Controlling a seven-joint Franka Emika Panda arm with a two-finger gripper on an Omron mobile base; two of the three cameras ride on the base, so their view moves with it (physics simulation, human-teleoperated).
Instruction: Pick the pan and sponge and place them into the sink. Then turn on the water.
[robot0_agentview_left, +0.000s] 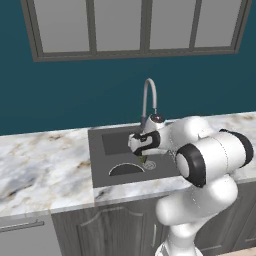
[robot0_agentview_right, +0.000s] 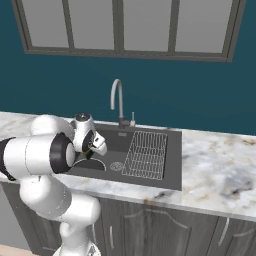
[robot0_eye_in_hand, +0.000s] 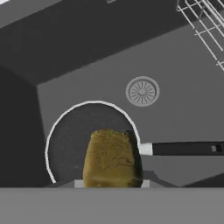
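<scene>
The black pan (robot0_eye_in_hand: 70, 131) lies on the floor of the dark grey sink (robot0_eye_in_hand: 175, 65), its handle (robot0_eye_in_hand: 183, 148) running past the drain (robot0_eye_in_hand: 142, 92). My gripper (robot0_eye_in_hand: 111, 183) is shut on the yellow-brown sponge (robot0_eye_in_hand: 111, 159) and holds it just above the pan's near rim. From the left base view, the gripper (robot0_agentview_left: 142, 159) hangs inside the sink (robot0_agentview_left: 115, 142) over the pan (robot0_agentview_left: 126, 169). In the right base view the gripper (robot0_agentview_right: 89, 149) is above the pan (robot0_agentview_right: 92, 164). The silver gooseneck faucet (robot0_agentview_left: 149, 95) stands behind the basin, and no water runs.
A wire rack (robot0_agentview_right: 146, 155) fills the sink's right half. Marbled white countertop (robot0_agentview_left: 45, 165) runs on both sides of the basin. A window (robot0_agentview_right: 125, 25) sits in the teal wall behind. Grey cabinet fronts (robot0_agentview_right: 160, 230) are below.
</scene>
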